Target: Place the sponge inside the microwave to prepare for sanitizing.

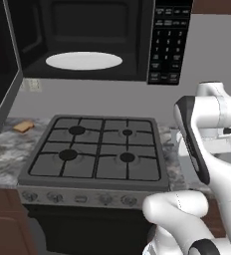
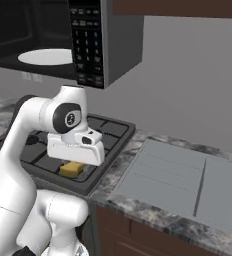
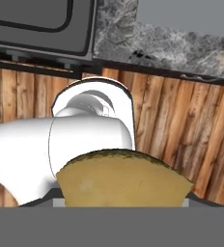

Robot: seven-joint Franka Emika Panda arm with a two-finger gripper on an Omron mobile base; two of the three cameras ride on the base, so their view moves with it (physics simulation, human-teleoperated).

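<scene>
The gripper, under a boxy white hand, is clamped on the sponge, a soft mustard-yellow block held in the air over the floor in front of the stove. From the hand camera the sponge fills the lower frame, its matte surface faintly mottled, its top edge curved. The microwave, a glossy black box, hangs overhead with its door swung open, exposing the round white turntable beside the black keypad panel. The bench is speckled grey stone.

Matt, soft-looking sponge
</scene>
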